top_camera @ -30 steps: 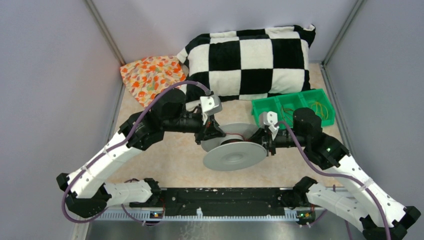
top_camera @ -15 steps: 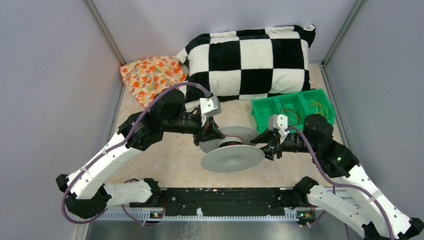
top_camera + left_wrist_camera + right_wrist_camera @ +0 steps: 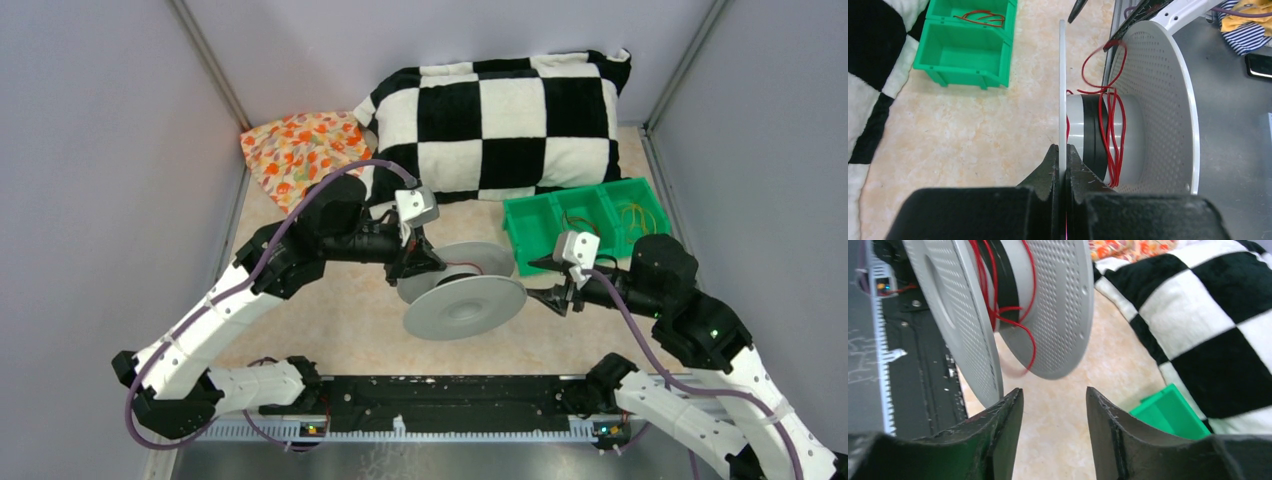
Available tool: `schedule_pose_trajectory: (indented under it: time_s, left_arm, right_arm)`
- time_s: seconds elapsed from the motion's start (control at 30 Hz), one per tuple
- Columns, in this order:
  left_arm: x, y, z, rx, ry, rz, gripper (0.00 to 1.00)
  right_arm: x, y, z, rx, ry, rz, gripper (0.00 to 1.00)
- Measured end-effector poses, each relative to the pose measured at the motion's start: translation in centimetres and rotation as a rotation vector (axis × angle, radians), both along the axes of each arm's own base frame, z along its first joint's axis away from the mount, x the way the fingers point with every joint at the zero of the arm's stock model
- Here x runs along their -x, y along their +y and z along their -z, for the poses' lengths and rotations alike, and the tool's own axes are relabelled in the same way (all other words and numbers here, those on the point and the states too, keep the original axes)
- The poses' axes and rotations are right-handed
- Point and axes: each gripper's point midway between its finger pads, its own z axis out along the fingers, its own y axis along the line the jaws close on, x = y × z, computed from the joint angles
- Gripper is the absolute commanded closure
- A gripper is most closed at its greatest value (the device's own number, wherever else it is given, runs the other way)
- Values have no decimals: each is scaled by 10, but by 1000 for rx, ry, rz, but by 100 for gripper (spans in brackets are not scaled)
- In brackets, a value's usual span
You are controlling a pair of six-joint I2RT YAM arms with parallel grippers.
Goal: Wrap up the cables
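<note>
Nearest, held up above the table, is the grey spool, tipped on its side with one disc toward the arms. A red cable lies in a few slack turns round its core, between the two discs. A loose loop of it stands off the core on the right side. Just right of the spool, not touching it, the right claw is spread wide with nothing in it, pointing at the gap between the discs. Beyond that, the left claw is pinched tight on the rim of the far disc, steadying the spool. Farther right, the green bin holds spare cables, red and yellow.

The step looks like mid-winding of one cable, which is partly on with its tail free. The next move likely calls for the right claw to reach in and nip the thin loose loop. It would then lead the loop round the core under light pull, while the left claw keeps the spool from turning away.
</note>
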Motion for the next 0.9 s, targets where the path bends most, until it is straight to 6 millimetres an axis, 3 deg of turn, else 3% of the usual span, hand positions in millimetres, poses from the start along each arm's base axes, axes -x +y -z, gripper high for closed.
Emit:
schedule_pose_trajectory:
  time_s: [0.2, 0.27, 0.33, 0.43, 0.67, 0.9]
  left_arm:
    - [-12, 6, 0, 2, 3, -38, 100]
    - [-17, 10, 0, 6, 11, -53, 100]
    - [-26, 15, 2, 9, 32, -80, 100]
    - [-48, 26, 17, 11, 90, -143, 100]
    - [-99, 46, 97, 5, 387, -289, 100]
    - [-123, 45, 173, 75, 753, -373, 100]
  right_arm:
    - [-23, -29, 1, 57, -48, 206, 29]
    - [-31, -38, -4, 63, -66, 273, 19]
    - [-37, -45, -10, 58, -76, 329, 8]
    - [-50, -60, -16, 46, -84, 459, 1]
    - [-81, -80, -9, 32, -23, 706, 1]
    - [-110, -89, 20, -8, 155, 864, 1]
